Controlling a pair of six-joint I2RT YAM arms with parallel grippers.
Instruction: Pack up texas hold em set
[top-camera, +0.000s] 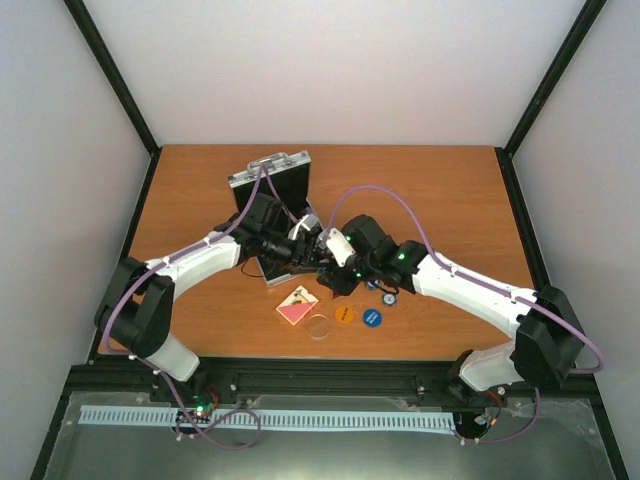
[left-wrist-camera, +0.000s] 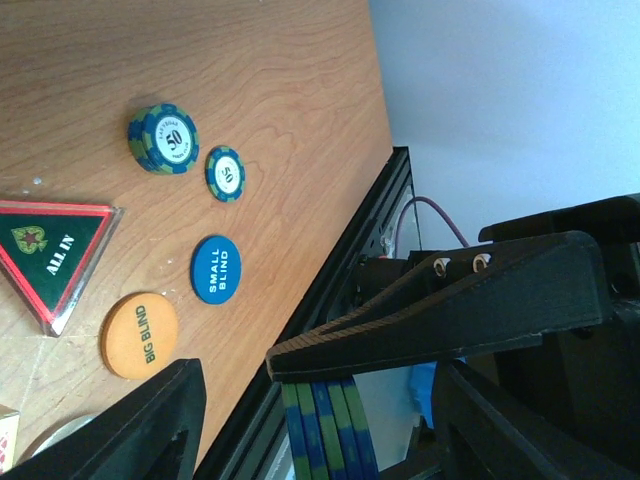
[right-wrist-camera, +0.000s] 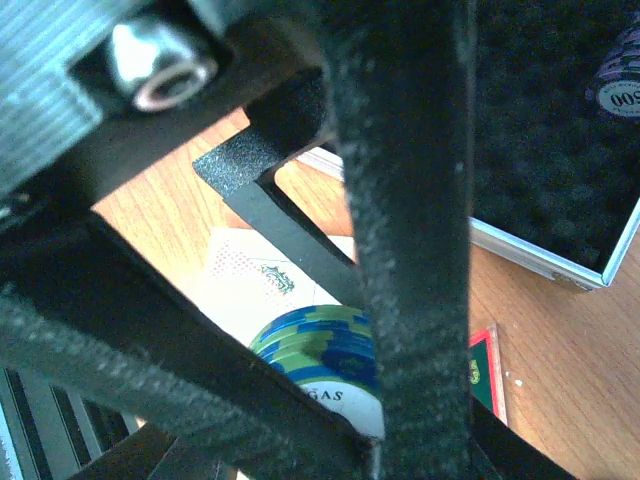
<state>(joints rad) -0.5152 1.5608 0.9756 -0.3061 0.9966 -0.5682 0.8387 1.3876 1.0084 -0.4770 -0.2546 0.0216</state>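
Case (top-camera: 272, 178) stands open at the far side of the table (top-camera: 450, 200), left of centre, lid upright, its black foam (right-wrist-camera: 545, 150) holding a row of purple chips (right-wrist-camera: 622, 80), and both grippers meet just in front of it. The right gripper (top-camera: 325, 255) is clamped on a chip stack (right-wrist-camera: 318, 345) held in the air, while the left gripper (left-wrist-camera: 318, 400) has its jaws apart, 1 finger on each side of that stack. Loose on the wood near the front lie the triangle (left-wrist-camera: 50, 255), orange disc (left-wrist-camera: 139, 334), blue disc (left-wrist-camera: 216, 269), clear disc (top-camera: 319, 326), deck (top-camera: 291, 314), 1 chip (left-wrist-camera: 225, 172) and a short pile of chips (left-wrist-camera: 162, 137).
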